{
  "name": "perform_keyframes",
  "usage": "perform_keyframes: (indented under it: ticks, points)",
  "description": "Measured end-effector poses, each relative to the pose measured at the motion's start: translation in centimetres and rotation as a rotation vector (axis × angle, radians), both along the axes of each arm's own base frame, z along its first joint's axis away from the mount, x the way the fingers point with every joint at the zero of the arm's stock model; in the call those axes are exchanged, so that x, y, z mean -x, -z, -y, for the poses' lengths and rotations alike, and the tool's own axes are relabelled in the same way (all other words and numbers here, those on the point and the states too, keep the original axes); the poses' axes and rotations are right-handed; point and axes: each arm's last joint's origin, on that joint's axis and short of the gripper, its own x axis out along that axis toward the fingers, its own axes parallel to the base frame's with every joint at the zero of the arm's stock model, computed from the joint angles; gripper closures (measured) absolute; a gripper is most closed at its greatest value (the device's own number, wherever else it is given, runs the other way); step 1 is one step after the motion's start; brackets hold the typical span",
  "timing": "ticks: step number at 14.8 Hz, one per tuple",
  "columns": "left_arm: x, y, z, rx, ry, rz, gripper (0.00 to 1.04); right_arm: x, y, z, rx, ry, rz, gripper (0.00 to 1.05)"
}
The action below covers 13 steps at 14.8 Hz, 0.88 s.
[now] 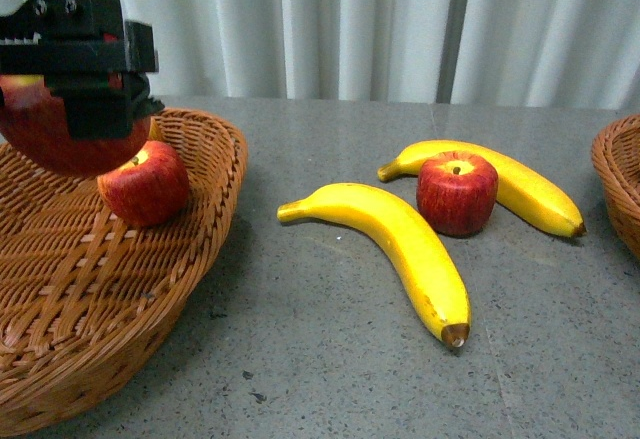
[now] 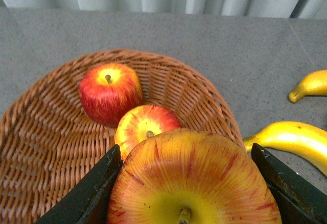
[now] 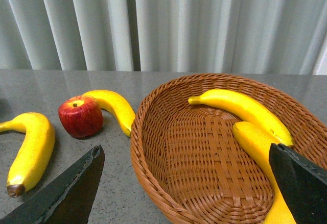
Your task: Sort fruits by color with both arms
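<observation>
A grey speckled tabletop [image 1: 330, 359] carries two brown wicker baskets, well apart: a wide shallow left basket [image 1: 190, 249] near the front view's left edge, and a right basket [image 1: 618, 174] cut off at its right edge. Behind hangs a pale pleated curtain [image 1: 350, 19]

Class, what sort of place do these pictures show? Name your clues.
Probably a robot test bench: bare grey tabletop, plain pale curtain backdrop, and a black claw holding an apple over a wicker basket.
</observation>
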Motion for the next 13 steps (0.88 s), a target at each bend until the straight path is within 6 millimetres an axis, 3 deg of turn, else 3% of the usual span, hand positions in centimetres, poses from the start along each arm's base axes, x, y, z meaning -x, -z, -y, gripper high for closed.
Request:
perform_keyframes:
  ticks: [4,7,8,10,11,13]
  points:
    - [0.2,2.3,-0.2,0.036,-0.066,-0.077,0.34,0.0,0.0,0.0,0.000,0.000,0.000,0.07]
    - [0.6,2.1,0.7,0.042,-0.035,-0.069,0.05,0.0,0.0,0.0,0.000,0.000,0.000,0.07]
    - [0.8,1.8,1.1,0.046,-0.016,-0.057,0.08,0.0,0.0,0.0,0.000,0.000,0.000,0.07]
    - [0.5,0.2,2.3,0.056,0.045,0.013,0.07,0.0,0.0,0.0,0.000,0.000,0.000,0.07]
    - [0.3,-1.4,3.4,0.063,0.116,0.087,0.07,0.0,0.0,0.0,0.000,0.000,0.000,0.07]
    - [-1.0,-4.4,6.8,0.035,0.353,0.189,0.07,0.0,0.0,0.0,0.000,0.000,0.000,0.07]
